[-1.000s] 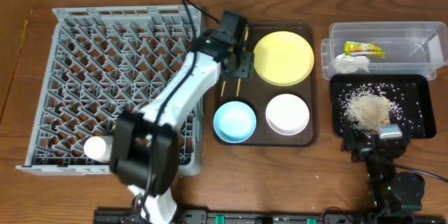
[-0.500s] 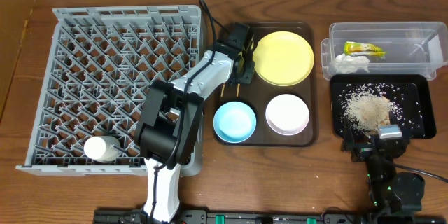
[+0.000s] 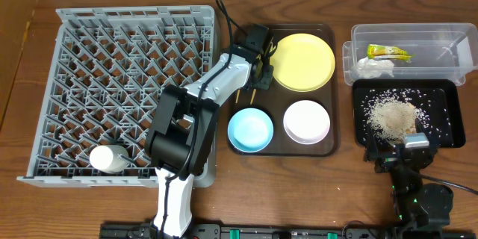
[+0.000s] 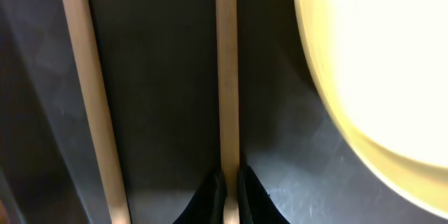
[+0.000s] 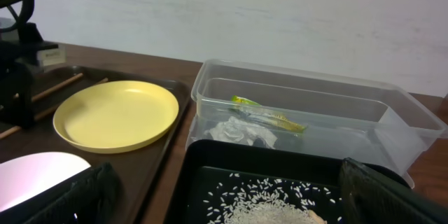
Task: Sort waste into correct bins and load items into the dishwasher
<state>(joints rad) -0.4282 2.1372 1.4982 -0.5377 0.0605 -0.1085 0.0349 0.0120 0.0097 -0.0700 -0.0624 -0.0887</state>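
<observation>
Two wooden chopsticks (image 4: 87, 98) lie on the dark-brown serving tray (image 3: 333, 146), left of the pale-yellow plate (image 3: 302, 61). My left gripper (image 4: 229, 197) is shut on the right-hand chopstick (image 4: 227, 77), which sits pinched between its black fingertips. In the overhead view the left gripper (image 3: 254, 69) is down at the tray's left side. The light-blue bowl (image 3: 250, 130) and white bowl (image 3: 307, 121) sit at the tray's front. A small white cup (image 3: 107, 158) lies in the grey dish rack (image 3: 134, 82). My right gripper (image 5: 231, 210) stands open over the black tray (image 3: 448, 138) of rice scraps (image 3: 390, 116).
The clear tub (image 3: 448, 37) at the back right holds the yellow-green wrapper (image 3: 388, 52) and the white tissue (image 3: 371, 67). The left arm's cable loops over the rack's right wall. The right arm's base sits at the table's front right.
The left gripper's jaws have closed onto the right-hand chopstick. Its arm settled lower over the tray's left side. The right arm has not moved.
</observation>
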